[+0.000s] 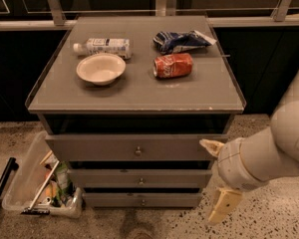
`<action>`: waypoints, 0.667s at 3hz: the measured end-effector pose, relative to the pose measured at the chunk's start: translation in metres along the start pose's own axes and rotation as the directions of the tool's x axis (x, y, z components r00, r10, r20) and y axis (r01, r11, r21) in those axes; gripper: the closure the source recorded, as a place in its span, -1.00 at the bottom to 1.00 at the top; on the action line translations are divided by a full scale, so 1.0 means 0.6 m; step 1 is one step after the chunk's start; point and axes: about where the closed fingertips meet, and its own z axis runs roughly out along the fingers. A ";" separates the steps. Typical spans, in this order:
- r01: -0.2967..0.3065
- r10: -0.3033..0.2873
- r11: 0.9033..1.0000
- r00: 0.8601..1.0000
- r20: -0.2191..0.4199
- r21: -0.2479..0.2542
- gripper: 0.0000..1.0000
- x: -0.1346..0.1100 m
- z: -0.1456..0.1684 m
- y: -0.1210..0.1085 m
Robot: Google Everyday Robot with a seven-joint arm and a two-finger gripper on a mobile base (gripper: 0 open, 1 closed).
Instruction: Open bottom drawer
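Note:
The grey cabinet has three drawers, all shut. The bottom drawer [114,199] is the lowest slim grey front, with a tiny round knob [143,201] in its middle. Above it are the middle drawer [109,178] and the taller top drawer [104,148]. My gripper [217,176] is at the cabinet's right front corner, level with the middle drawer and to the right of the drawer fronts. It is open: one cream fingertip [211,145] is up by the top drawer, the other [223,206] hangs down beside the bottom drawer. It holds nothing.
On the cabinet top [139,91] lie a plastic bottle [103,46], a white bowl [100,68], a red can [173,65] on its side and a blue snack bag [182,40]. A clear bin [20,183] with tools stands on the floor at the left.

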 end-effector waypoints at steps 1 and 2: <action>-0.019 0.019 0.999 1.000 -0.003 0.028 -1.00 0.034 0.079 0.007; -0.018 0.018 0.997 1.000 0.003 0.073 -1.00 0.075 0.153 0.018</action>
